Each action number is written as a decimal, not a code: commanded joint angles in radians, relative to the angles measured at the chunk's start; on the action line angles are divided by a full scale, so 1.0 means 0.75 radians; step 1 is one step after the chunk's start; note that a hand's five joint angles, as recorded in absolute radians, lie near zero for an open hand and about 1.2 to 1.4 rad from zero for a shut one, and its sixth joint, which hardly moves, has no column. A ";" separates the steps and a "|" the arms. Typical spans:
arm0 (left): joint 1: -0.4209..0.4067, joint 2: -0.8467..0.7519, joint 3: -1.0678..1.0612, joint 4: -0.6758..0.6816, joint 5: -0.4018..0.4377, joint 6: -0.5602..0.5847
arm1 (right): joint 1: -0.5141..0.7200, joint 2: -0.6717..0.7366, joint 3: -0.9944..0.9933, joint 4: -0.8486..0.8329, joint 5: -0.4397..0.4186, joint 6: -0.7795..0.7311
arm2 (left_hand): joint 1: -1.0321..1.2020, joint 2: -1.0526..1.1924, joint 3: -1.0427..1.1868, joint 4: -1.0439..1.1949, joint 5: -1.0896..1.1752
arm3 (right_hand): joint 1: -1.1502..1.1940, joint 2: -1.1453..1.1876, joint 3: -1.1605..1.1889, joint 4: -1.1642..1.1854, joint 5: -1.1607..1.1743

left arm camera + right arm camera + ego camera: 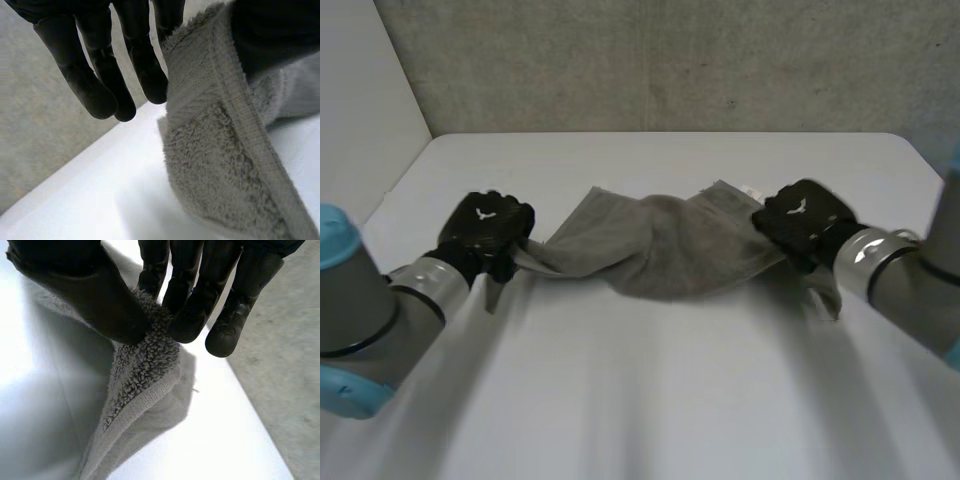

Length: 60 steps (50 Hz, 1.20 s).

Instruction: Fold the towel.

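A grey terry towel (655, 245) hangs between my two hands over the white table (650, 400), its middle clear of the surface. My left hand (485, 232) pinches the towel's left end; in the left wrist view the thumb (280, 35) presses the towel's hemmed edge (240, 130) against the fingers (150, 75). My right hand (800, 222) grips the right end, where the thumb (95, 300) and fingers (195, 315) squeeze a towel corner (145, 365).
A grey concrete wall (670, 60) stands behind the table's far edge. A white panel (360, 110) borders the table at the left. Bare table surface lies in front of the towel.
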 commanded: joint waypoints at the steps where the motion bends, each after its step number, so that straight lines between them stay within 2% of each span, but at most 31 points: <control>1: 0.085 0.376 -0.158 -0.136 0.089 -0.018 | -0.100 -0.327 0.059 0.182 -0.030 0.059 | -0.232 -0.245 -0.265 -0.240 -0.515 | 0.100 0.105 0.053 0.052 0.077; 4: 0.104 0.444 -0.185 -0.162 0.110 -0.026 | -0.113 -0.372 0.059 0.215 -0.044 0.063 | -0.232 -0.245 -0.265 -0.240 -0.515 | 0.100 0.105 0.053 0.052 0.077; 6: 0.134 0.552 -0.244 -0.207 0.157 -0.040 | -0.123 -0.430 0.071 0.284 -0.099 0.059 | -0.232 -0.245 -0.265 -0.240 -0.515 | 0.100 0.105 0.053 0.052 0.077; 9: 0.143 0.597 -0.305 -0.224 0.200 -0.046 | -0.129 -0.434 0.109 0.350 -0.152 0.051 | -0.232 -0.245 -0.265 -0.240 -0.515 | 0.100 0.105 0.053 0.052 0.077; 19: 0.122 0.587 -0.416 -0.248 0.230 -0.026 | -0.129 -0.416 0.208 0.356 -0.167 0.030 | -0.290 -0.303 -0.323 -0.297 -0.572 | 0.100 0.105 0.053 0.052 0.077; 20: 0.122 0.589 -0.414 -0.277 0.233 -0.018 | -0.127 -0.409 0.208 0.356 -0.165 0.018 | -0.817 -0.830 -0.850 -0.825 -1.100 | 0.100 0.105 0.053 0.052 0.077; 21: 0.122 0.589 -0.414 -0.277 0.233 -0.018 | -0.127 -0.409 0.208 0.356 -0.165 0.018 | -0.823 -0.835 -0.856 -0.830 -1.105 | 0.100 0.105 0.053 0.052 0.077; 22: 0.124 0.595 -0.404 -0.313 0.233 -0.003 | -0.129 -0.405 0.210 0.354 -0.165 0.008 | -1.303 -1.316 -1.336 -1.311 -1.586 | 0.100 0.105 0.053 0.052 0.077; 23: 0.124 0.605 -0.390 -0.350 0.231 0.017 | -0.133 -0.403 0.210 0.350 -0.165 0.000 | -1.537 -1.549 -1.570 -1.544 -1.819 | 0.100 0.105 0.053 0.052 0.077; 27: 0.134 0.616 -0.327 -0.408 0.216 0.048 | -0.133 -0.401 0.212 0.328 -0.165 -0.005 | -1.765 -1.778 -1.798 -1.773 -2.048 | 0.100 0.105 0.053 0.052 0.077; 33: 0.145 0.677 -0.192 -0.457 0.224 0.034 | -0.125 -0.381 0.218 0.295 -0.165 -0.003 | -1.778 -1.791 -1.811 -1.785 -2.060 | 0.100 0.105 0.053 0.052 0.077; 40: 0.134 0.644 -0.075 -0.449 0.230 -0.007 | -0.121 -0.350 0.234 0.262 -0.163 -0.002 | -1.715 -1.728 -1.748 -1.723 -1.998 | 0.100 0.105 0.053 0.052 0.077; 43: 0.108 0.544 -0.021 -0.435 0.233 -0.054 | -0.121 -0.338 0.241 0.248 -0.163 -0.002 | -1.700 -1.712 -1.732 -1.707 -1.982 | 0.100 0.105 0.053 0.052 0.077; 45: 0.025 0.426 0.060 -0.412 0.228 -0.097 | -0.121 -0.336 0.243 0.244 -0.163 -0.002 | -1.653 -1.666 -1.686 -1.660 -1.935 | 0.100 0.105 0.053 0.052 0.077; 48: -0.019 0.356 0.099 -0.406 0.226 -0.103 | -0.119 -0.334 0.243 0.242 -0.163 -0.002 | -1.641 -1.654 -1.674 -1.648 -1.923 | 0.100 0.105 0.053 0.052 0.077; 53: -0.158 0.027 0.334 -0.412 0.206 -0.099 | -0.119 -0.328 0.249 0.238 -0.163 -0.002 | -1.524 -1.536 -1.557 -1.531 -1.806 | 0.100 0.105 0.053 0.052 0.077; 60: -0.199 -0.271 0.606 -0.457 0.179 -0.099 | -0.119 -0.319 0.255 0.238 -0.163 0.002 | -1.504 -1.517 -1.537 -1.511 -1.786 | 0.100 0.105 0.053 0.052 0.077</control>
